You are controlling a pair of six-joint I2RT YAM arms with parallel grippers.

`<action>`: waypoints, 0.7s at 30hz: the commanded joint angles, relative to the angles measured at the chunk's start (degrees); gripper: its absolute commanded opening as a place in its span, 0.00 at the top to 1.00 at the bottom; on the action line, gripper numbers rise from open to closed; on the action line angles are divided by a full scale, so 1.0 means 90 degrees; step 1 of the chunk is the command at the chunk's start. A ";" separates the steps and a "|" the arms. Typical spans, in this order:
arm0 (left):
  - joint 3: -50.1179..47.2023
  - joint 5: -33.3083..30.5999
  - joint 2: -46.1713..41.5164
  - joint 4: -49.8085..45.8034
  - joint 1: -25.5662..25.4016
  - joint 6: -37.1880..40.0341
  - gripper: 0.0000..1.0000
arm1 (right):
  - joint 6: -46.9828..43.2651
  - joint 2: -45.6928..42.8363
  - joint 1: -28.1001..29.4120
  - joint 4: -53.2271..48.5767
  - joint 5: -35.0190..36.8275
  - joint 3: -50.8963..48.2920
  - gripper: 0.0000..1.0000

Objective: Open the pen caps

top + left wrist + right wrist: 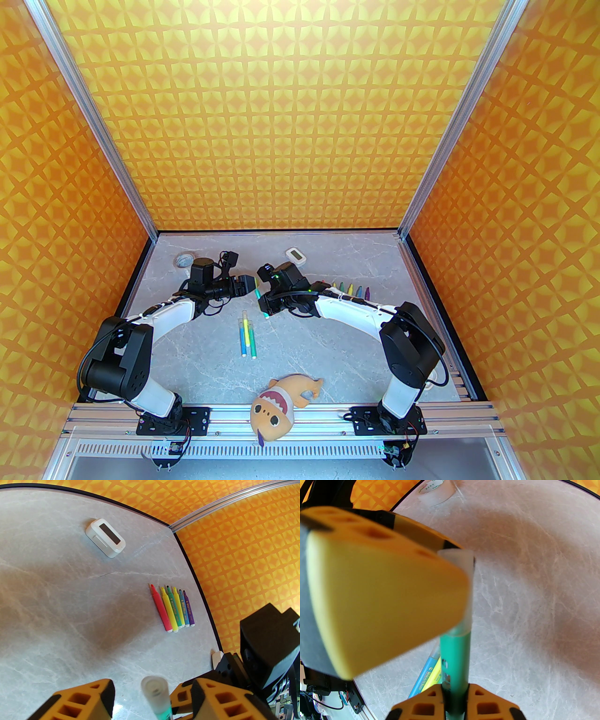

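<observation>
My right gripper [454, 699] is shut on the barrel of a green pen [455, 653] and holds it up above the table. The pen's pale translucent cap [464, 590] still sits on its end. My left gripper [153, 687] is open, with one yellow finger on each side of that cap [154, 688] and a gap on both sides. From above, the two grippers [255, 282] [265, 307] meet mid-table around the green pen [258, 294]. Three capped pens [248, 335] lie side by side in front of them. Several uncapped pens [174, 609] lie in a row at the right.
A white timer [295, 255] and a tape roll [184, 259] sit near the back edge. A plush shark toy [281, 405] lies at the front rail between the arm bases. Orange patterned walls close the table on three sides.
</observation>
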 commanded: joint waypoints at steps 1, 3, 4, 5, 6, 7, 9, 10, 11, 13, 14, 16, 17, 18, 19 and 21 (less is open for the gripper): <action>0.0211 0.0176 0.0071 0.0153 -0.0061 -0.0102 0.50 | -0.0146 -0.0248 -0.0012 0.0214 -0.0210 -0.0032 1.00; 0.0229 0.0205 0.0087 0.0143 -0.0072 -0.0111 0.53 | -0.0157 -0.0261 -0.0011 0.0259 -0.0214 -0.0046 1.00; 0.0243 0.0229 0.0095 0.0133 -0.0086 -0.0113 0.55 | -0.0170 -0.0278 -0.0011 0.0279 -0.0221 -0.0052 1.00; 0.0259 0.0249 0.0101 0.0139 -0.0090 -0.0125 0.57 | -0.0176 -0.0287 -0.0011 0.0287 -0.0207 -0.0052 1.00; 0.0256 0.0250 0.0101 0.0133 -0.0091 -0.0138 0.58 | -0.0174 -0.0291 -0.0011 0.0294 -0.0202 -0.0045 1.00; 0.0261 0.0259 0.0101 0.0134 -0.0097 -0.0137 0.60 | -0.0186 -0.0301 -0.0019 0.0293 -0.0206 -0.0042 1.00; 0.0264 0.0263 0.0099 0.0132 -0.0100 -0.0151 0.62 | -0.0211 -0.0316 -0.0011 0.0297 -0.0206 -0.0033 1.00; 0.0273 0.0266 0.0106 0.0144 -0.0101 -0.0152 0.63 | -0.0220 -0.0308 -0.0010 0.0295 -0.0211 -0.0032 1.00; 0.0276 0.0269 0.0106 0.0144 -0.0100 -0.0176 0.66 | -0.0227 -0.0307 -0.0016 0.0295 -0.0204 -0.0032 1.00; 0.0301 0.0284 0.0125 0.0154 -0.0100 -0.0199 0.71 | -0.0237 -0.0313 -0.0011 0.0290 -0.0191 -0.0032 1.00; 0.0316 0.0291 0.0138 0.0152 -0.0110 -0.0202 0.74 | -0.0235 -0.0313 -0.0011 0.0295 -0.0188 -0.0033 1.00; 0.0336 0.0298 0.0150 0.0151 -0.0119 -0.0220 0.78 | -0.0250 -0.0309 -0.0012 0.0304 -0.0166 -0.0030 1.00; 0.0341 0.0305 0.0160 0.0157 -0.0112 -0.0236 0.81 | -0.0250 -0.0317 -0.0011 0.0302 -0.0141 -0.0042 1.00; 0.0345 0.0304 0.0169 0.0162 -0.0108 -0.0249 0.82 | -0.0260 -0.0304 -0.0018 0.0303 -0.0125 -0.0052 1.00; 0.0350 0.0308 0.0179 0.0172 -0.0113 -0.0255 0.83 | -0.0260 -0.0307 -0.0011 0.0301 -0.0125 -0.0059 1.00; 0.0359 0.0308 0.0189 0.0198 -0.0111 -0.0282 0.86 | -0.0256 -0.0287 -0.0012 0.0332 -0.0093 -0.0095 0.97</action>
